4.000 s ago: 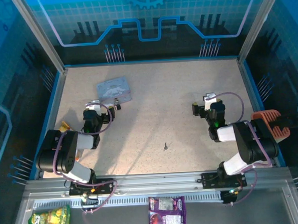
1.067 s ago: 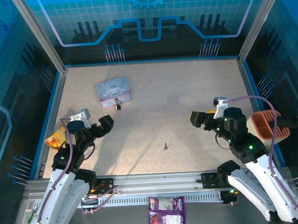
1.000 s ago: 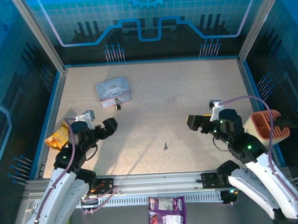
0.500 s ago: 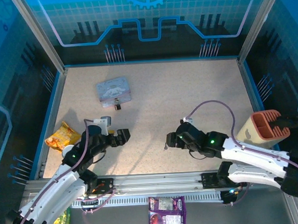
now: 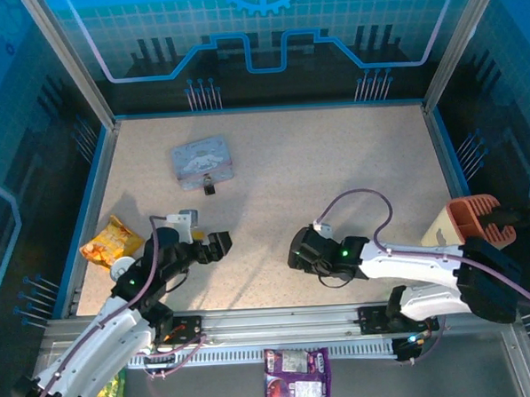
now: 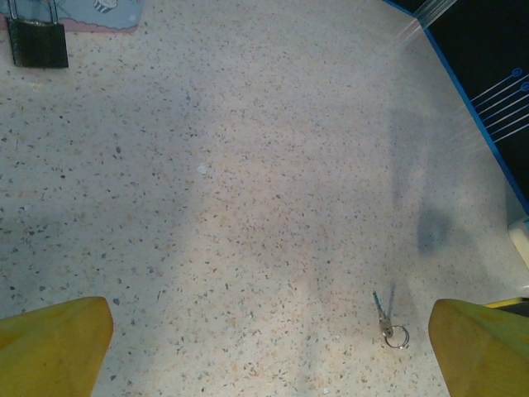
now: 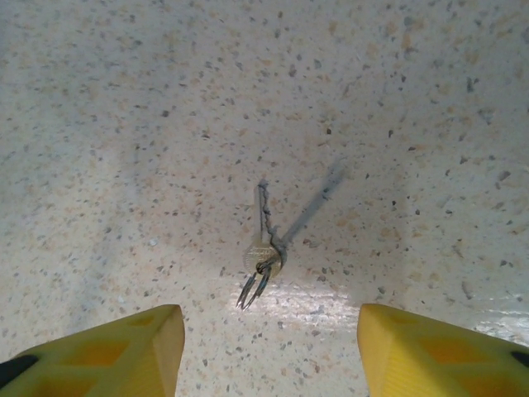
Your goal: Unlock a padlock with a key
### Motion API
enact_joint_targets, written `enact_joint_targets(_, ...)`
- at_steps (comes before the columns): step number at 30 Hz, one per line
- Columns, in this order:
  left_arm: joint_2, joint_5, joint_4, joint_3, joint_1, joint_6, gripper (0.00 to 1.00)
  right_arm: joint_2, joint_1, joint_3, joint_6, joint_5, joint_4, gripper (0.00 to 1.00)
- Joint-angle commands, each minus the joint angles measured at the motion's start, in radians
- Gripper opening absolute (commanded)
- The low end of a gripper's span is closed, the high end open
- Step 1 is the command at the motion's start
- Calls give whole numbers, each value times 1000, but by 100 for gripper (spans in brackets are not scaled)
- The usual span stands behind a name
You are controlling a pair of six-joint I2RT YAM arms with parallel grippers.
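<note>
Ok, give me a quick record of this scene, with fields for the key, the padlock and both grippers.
key: standing up on the table, between the right gripper's fingers, not gripped
padlock: on the table at the near edge of the tin, well away from the key
left gripper: open, empty, over bare table
right gripper: open, a finger on each side of the key, touching neither side
task state: padlock not yet unlocked

Both arms lean in over the speckled table (image 5: 334, 159), right gripper (image 5: 296, 254) low near the middle, left gripper (image 5: 218, 245) well short of the padlock (image 5: 209, 187) lying just beside the tin (image 5: 201, 159)
</note>
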Motion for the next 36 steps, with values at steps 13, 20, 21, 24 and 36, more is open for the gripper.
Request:
enact_joint_targets(13,-40,3,-1,-15,-8,5,99,193,22,109,32,-45,21,43)
enact_joint_targets(20,-46,3,-1,-15,-8,4,99,246,23,141,19,-50,0,37)
enact_joint_targets(21,-47,3,-1,-16,-8,4,99,252,23,146,19,-49,-6,37)
enact_joint_targets(24,-53,1,-2,-17,-7,4,99,270,23,156,18,-49,-24,35)
enact_joint_targets(36,-60,-3,0,-23,-7,3,99,316,20,173,9,-26,-64,25)
